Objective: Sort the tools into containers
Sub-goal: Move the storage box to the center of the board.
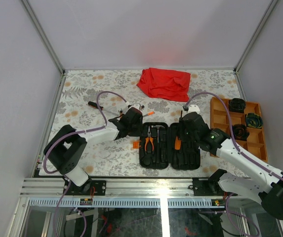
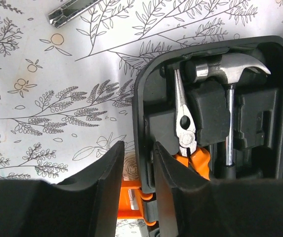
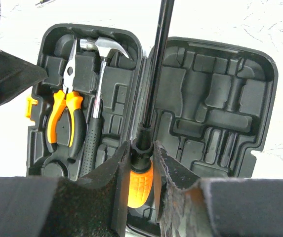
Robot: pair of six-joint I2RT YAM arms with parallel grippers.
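Observation:
The black case (image 1: 170, 144) lies open in the middle of the table. Its left half holds the orange-handled pliers (image 3: 67, 113) and the steel-headed hammer (image 2: 230, 74). My right gripper (image 3: 142, 148) is shut on a screwdriver (image 3: 141, 185) at the top of its orange handle, with the dark shaft pointing away over the case's hinge. My left gripper (image 2: 139, 145) stands astride the case's left wall (image 2: 143, 98) just above the orange latch (image 2: 126, 197). The right jaw is against the inside of the wall and a narrow gap shows at the left jaw. The orange tray (image 1: 220, 118) sits at the right.
A red cloth (image 1: 164, 83) lies at the back centre. A black-handled screwdriver (image 1: 101, 107) and a small orange-tipped tool (image 1: 148, 114) lie on the flowered cover behind the case. Dark round items (image 1: 237, 104) fill some tray compartments. Metal frame posts and white walls border the table.

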